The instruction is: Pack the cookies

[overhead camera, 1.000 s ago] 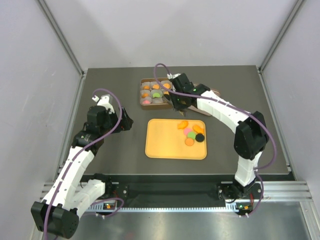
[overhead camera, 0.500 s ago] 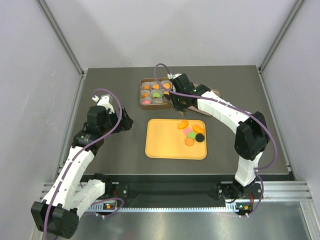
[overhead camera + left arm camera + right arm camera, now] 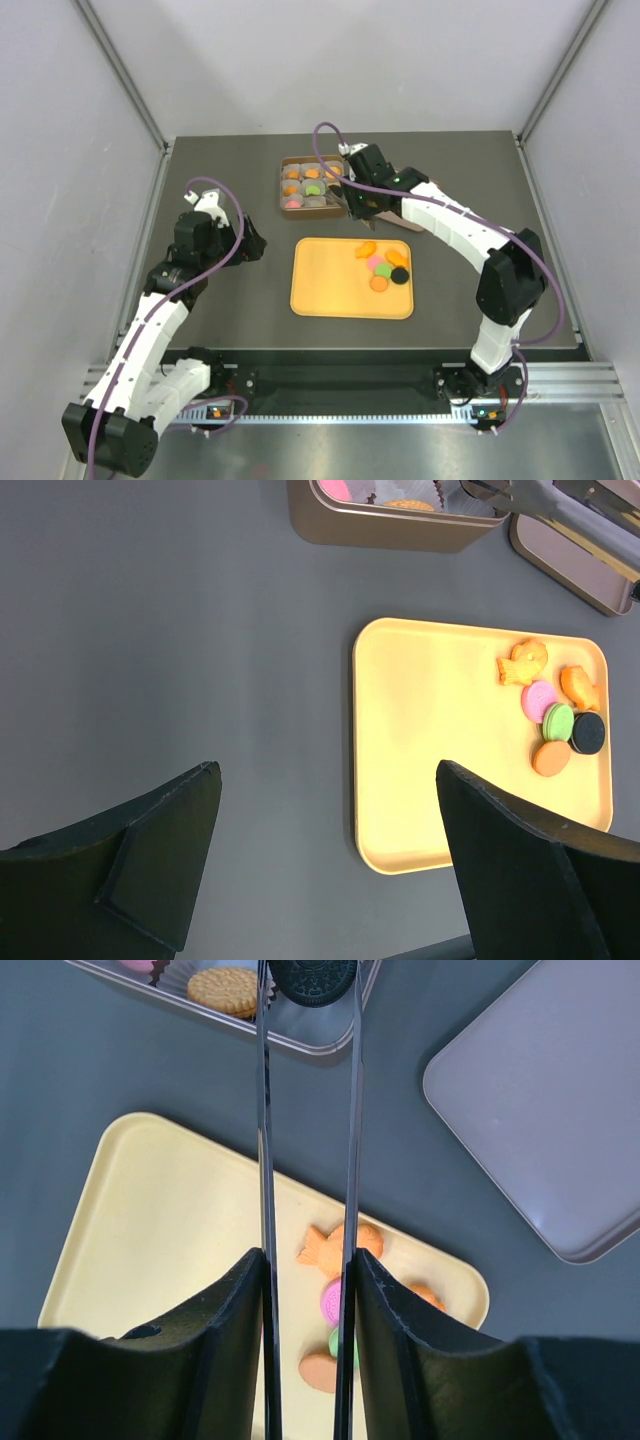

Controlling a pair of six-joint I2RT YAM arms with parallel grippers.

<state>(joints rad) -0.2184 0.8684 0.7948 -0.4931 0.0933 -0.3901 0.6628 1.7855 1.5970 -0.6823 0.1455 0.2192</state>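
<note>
Above the brown rectangular box at the far side of the dark grey desk, right tool. Between its two long thin metal fingers, set only narrowly apart, a black round embossed cookie. Pinched by its edges, hanging over the inside of the box close to the rim.

Inside the box, white crinkled paper cups, several holding packed cookies: orange, green and pink from overhead, plus a tan round biscuit in the right wrist view.

Just right of the box, flat on the desk, a brown rounded lid.

Nearer the arms, a yellow rectangular tray. Bunched in its far right corner, six loose cookies: two orange fish shapes, a pink disc, a green disc, a black disc and an orange oval, some touching.

Left of the tray and clear of it, left tool. Black fingers spread wide, gripping nothing, poised above the desk by the tray's left edge.
</note>
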